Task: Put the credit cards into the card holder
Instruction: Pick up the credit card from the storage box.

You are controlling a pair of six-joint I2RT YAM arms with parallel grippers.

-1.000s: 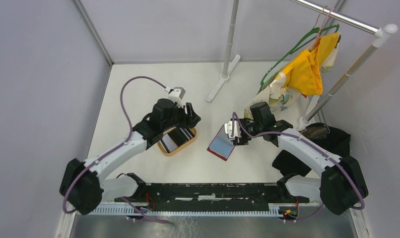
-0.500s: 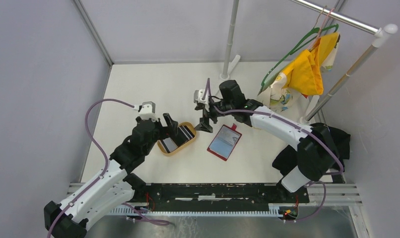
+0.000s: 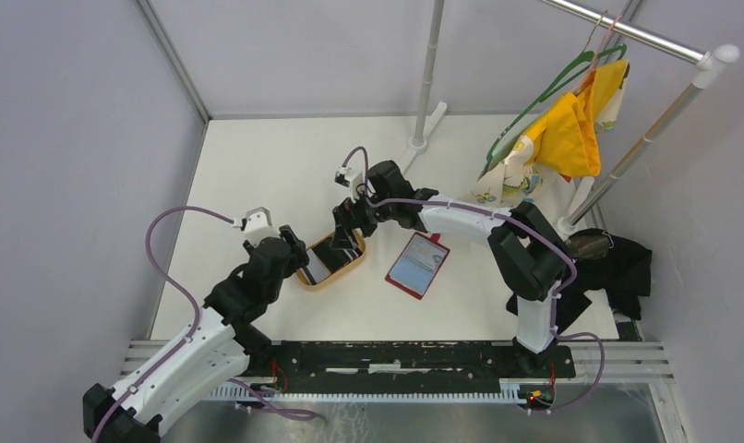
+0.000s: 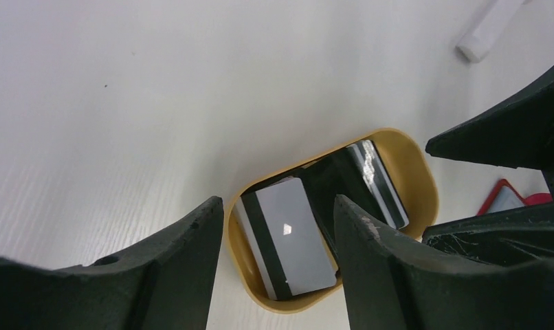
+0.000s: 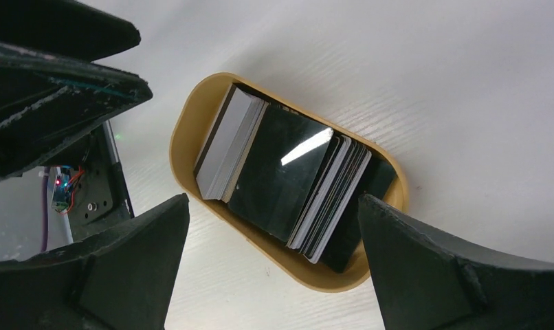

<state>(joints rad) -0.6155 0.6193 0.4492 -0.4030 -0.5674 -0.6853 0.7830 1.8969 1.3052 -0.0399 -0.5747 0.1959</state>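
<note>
The credit cards [image 5: 281, 172], black ones and pale grey ones, lie stacked in an oval tan tray [image 3: 353, 269]. In the left wrist view a pale card with a black stripe [image 4: 291, 234] lies at the tray's near end. The red card holder [image 3: 417, 265] lies open on the table right of the tray, with its grey-blue panels up. My right gripper [image 3: 345, 231] hangs open and empty over the tray's far end [image 5: 273, 201]. My left gripper [image 3: 297, 254] is open and empty at the tray's left end [image 4: 280, 206].
A white pole with a flat foot [image 3: 414, 148] stands behind the tray. A clothes rail at the back right carries a yellow garment [image 3: 571, 125] on a green hanger. Dark cloth [image 3: 618, 268] lies at the right edge. Grey walls enclose the table.
My right gripper has moved left from the card holder to above the tray. My left arm has drawn back toward the near left, its gripper now at the tray's left end.
</note>
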